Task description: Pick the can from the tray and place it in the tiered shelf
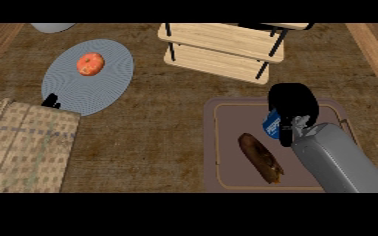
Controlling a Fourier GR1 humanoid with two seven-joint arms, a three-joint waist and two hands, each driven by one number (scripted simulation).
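Head view, looking steeply down at a wooden counter (pixel 162 130). Right hand (pixel 294 105) over the brown tray (pixel 229 110) at lower right, black fingers curled around the blue can (pixel 272 125), with only a bit of the can's blue-and-white side poking out to the left of the hand. Can't tell whether the can is touching the tray or lifted off it. Grey forearm (pixel 332 157) coming in from the lower right corner, covering the tray's right side. Also on the tray: a long dark brown pastry-looking thing (pixel 260 157), lying diagonally, just beside the can and the hand but apart from them.

Tiered shelf (pixel 221 47) up top, light wood boards on thin black posts, well apart from the hand, nothing visible on its boards. Off to the left, a grey round plate (pixel 74 87) with a reddish-orange apple (pixel 91 64) sitting in its upper half. Woven tan mat or basket-like thing (pixel 33 150) at the far left edge, with a small bit of black (pixel 50 101) sticking out at its top, likely the left hand, fingers not readable. Pale grey round object (pixel 52 27) cut off at top left.
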